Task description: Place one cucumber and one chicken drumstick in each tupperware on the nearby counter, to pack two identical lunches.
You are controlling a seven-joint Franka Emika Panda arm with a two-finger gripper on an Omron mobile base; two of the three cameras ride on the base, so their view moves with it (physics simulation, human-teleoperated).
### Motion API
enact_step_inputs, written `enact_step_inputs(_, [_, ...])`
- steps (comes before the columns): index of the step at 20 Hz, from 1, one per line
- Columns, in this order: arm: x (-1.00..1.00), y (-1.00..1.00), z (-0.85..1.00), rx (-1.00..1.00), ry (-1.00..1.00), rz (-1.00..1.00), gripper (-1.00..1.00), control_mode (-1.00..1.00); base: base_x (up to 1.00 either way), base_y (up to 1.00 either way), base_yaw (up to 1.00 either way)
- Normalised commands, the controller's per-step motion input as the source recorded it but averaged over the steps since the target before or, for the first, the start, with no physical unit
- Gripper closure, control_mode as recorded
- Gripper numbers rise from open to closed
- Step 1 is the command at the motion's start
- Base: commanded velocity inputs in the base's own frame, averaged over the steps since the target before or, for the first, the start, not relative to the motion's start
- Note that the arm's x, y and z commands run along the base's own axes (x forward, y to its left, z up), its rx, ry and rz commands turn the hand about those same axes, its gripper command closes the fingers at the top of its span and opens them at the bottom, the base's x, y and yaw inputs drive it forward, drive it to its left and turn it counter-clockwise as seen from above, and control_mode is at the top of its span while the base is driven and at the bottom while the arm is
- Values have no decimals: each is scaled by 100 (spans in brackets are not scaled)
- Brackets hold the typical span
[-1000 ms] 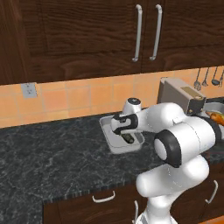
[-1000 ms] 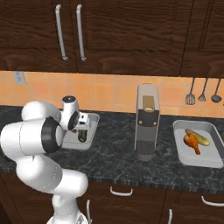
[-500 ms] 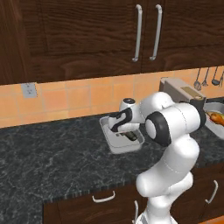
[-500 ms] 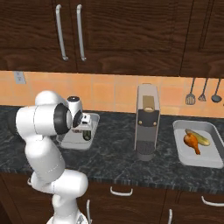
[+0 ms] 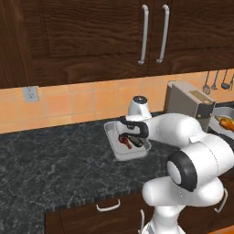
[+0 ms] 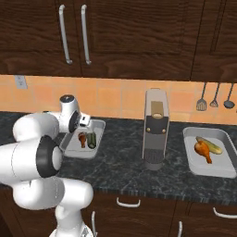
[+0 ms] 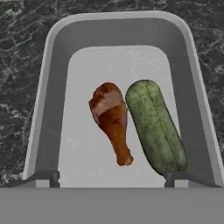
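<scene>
Lying side by side, touching, inside the pale shallow tupperware [image 7: 43,87] on the speckled black counter [image 5: 55,164]: glossy reddish-brown chicken drumstick [image 7: 111,120] and dull green cucumber [image 7: 155,127]. Hovering just above, gripper [image 7: 111,177] with fingers spread wide, pinching nothing. Showing no readable writing.

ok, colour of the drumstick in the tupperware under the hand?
Glossy reddish-brown, darker at the thick end. The chicken drumstick shows best in the hand view, beside the cucumber.
</scene>
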Motion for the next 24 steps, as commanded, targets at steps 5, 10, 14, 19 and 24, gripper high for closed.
enact_step_inputs(5, [-98,-9,76,1,-37,-11,-100,-100,0,0,0])
enact_step_inputs(10, [-100,-22,93,12,-56,-3,-100,-100,0,0,0])
enact_step_inputs(14, [-100,0,100,2,-49,0,-100,-100,0,0,0])
enact_step_inputs(19, [-100,0,100,0,-31,0,-100,-100,0,0,0])
enact_step_inputs(24, [-86,-7,22,0,-9,5,-100,-100,0,0,0])
